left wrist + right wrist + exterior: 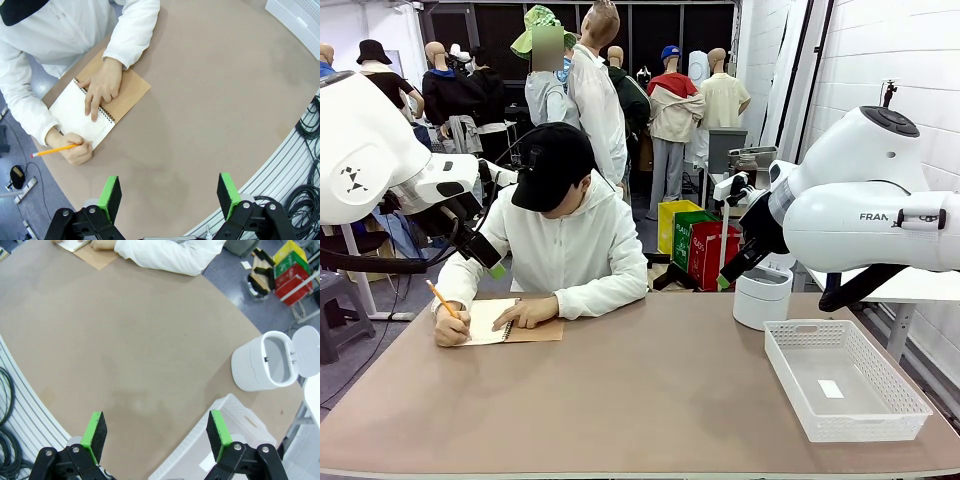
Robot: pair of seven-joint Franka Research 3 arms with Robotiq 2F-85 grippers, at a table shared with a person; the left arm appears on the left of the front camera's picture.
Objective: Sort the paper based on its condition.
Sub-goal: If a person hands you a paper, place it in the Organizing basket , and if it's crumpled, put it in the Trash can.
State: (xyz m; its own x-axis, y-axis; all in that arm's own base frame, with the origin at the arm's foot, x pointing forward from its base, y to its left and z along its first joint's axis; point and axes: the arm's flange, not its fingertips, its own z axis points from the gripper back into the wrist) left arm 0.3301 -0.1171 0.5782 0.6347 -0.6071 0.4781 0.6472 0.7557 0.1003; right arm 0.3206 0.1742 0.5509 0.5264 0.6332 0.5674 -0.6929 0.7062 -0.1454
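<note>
Writing with an orange pencil (442,298), a person presses both hands on the white paper page (490,333) of a brown-covered spiral notebook (525,332) at the brown table's (640,400) far left. A white perforated plastic basket (788,385) and a white open-lidded bin (762,297) stand at the right. The left gripper (170,192) and the right gripper (156,432) hover high above the table, their 2 fingers spread, holding nothing.

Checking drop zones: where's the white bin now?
Front view: the white bin stands on the table at its far right edge, just behind the white basket.

White paper (72,110) — flat, spiral-bound
</note>
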